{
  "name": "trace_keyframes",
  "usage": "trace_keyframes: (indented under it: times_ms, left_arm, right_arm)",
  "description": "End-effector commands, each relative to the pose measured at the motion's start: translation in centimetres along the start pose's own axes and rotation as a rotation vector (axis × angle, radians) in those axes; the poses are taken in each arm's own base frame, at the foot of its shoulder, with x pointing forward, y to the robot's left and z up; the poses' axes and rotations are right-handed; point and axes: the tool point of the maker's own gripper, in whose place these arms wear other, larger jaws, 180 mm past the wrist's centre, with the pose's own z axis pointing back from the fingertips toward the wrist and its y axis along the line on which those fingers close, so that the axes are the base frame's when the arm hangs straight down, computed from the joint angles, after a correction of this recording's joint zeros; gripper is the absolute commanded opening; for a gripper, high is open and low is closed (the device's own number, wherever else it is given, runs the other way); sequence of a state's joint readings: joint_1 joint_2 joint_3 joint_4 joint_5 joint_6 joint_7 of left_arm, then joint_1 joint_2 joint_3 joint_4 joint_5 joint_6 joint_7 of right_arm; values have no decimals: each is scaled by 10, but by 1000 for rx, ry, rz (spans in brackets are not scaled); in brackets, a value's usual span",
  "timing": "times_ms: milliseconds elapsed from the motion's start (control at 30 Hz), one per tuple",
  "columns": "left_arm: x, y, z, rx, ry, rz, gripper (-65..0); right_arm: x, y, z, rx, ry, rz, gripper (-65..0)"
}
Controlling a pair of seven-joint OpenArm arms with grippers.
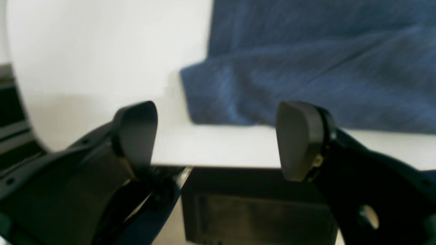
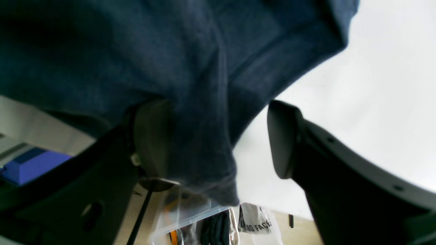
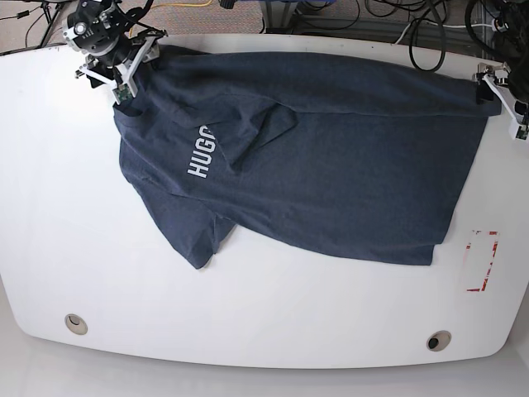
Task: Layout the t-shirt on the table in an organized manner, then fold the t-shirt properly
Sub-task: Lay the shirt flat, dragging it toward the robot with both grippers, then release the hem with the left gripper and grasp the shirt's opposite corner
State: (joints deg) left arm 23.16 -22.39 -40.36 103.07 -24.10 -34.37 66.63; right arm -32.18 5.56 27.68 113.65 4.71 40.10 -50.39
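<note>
The navy t-shirt [image 3: 331,157] lies spread across the white table [image 3: 273,306], with its white lettering [image 3: 201,153] toward the left and one sleeve folded over the chest. My right gripper [image 3: 124,70] is at the shirt's far left corner. In the right wrist view it [image 2: 218,139] stands open, and a fold of t-shirt [image 2: 204,102] hangs between the jaws against one finger [image 2: 153,143]. My left gripper [image 3: 500,91] is at the far right edge. It [image 1: 218,136] stands open and empty, just short of the t-shirt's corner [image 1: 306,75].
A red-outlined rectangle mark [image 3: 481,260] sits near the table's right edge. Two metal grommet holes [image 3: 76,323] [image 3: 439,340] lie along the front. Cables run behind the far edge. A clear plastic bin [image 2: 190,217] and a blue object [image 2: 30,163] show beyond the table's edge.
</note>
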Motion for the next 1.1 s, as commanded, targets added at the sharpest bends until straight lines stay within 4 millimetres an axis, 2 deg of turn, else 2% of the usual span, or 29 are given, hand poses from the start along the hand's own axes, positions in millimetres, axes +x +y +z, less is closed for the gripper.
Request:
trace_keyframes:
  times_ms: [0, 267, 567, 667, 833, 1067]
  left_arm:
    - [10, 9, 7, 25, -33, -14, -136]
    - [50, 15, 16, 53, -138, -15, -136]
    - [113, 28, 29, 87, -303, 14, -136]
    - [133, 32, 32, 86, -357, 37, -136]
    - [166, 30, 25, 41, -405, 60, -136]
    - [197, 30, 9, -30, -429, 113, -138]
  right_arm:
    - [15, -8, 6, -26, -49, 17, -241]
    - [52, -21, 4, -58, -136, 21, -235]
    - [98, -38, 4, -99, -239, 24, -233]
    - [113, -44, -2, -101, -266, 11, -233]
    - [132, -55, -18, -86, -288, -27, -233]
    - [160, -70, -38, -58, -314, -74, -233]
